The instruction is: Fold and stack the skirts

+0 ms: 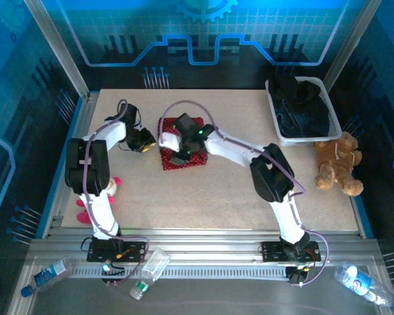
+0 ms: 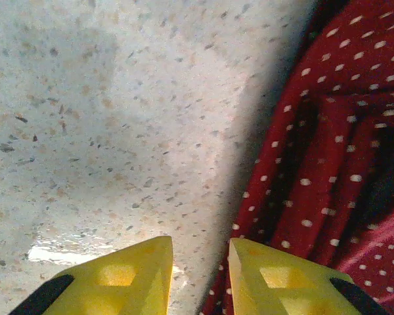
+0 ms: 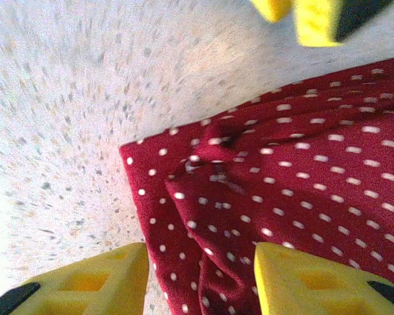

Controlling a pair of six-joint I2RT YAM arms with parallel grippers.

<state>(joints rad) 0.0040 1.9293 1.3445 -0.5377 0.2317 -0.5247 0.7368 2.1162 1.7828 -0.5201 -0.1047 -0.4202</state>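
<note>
The red dotted skirt (image 3: 302, 190), lying nearer the far edge of the desk (image 1: 249, 197), is light and limp; pinch all layers at a corner, since left fingers (image 2: 128, 275) and right fingers (image 3: 308, 279) stand open and empty.

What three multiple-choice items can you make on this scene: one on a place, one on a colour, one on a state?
1. Where on the table does the white basket stand?
A. near left corner
B. far right corner
C. centre

2. What colour is the skirt in the middle of the table?
A. plain black
B. green with stripes
C. red with white dots

3. In what state is the right end effector?
A. open, over the skirt's edge
B. shut tight on the skirt
C. shut on a bottle

Key:
1 B, as the top view shows the basket at the table's back right.
2 C, as both wrist views show red cloth with small white dots.
3 A, as the right wrist view shows it spread wide, with the cloth lying loose below.
</note>
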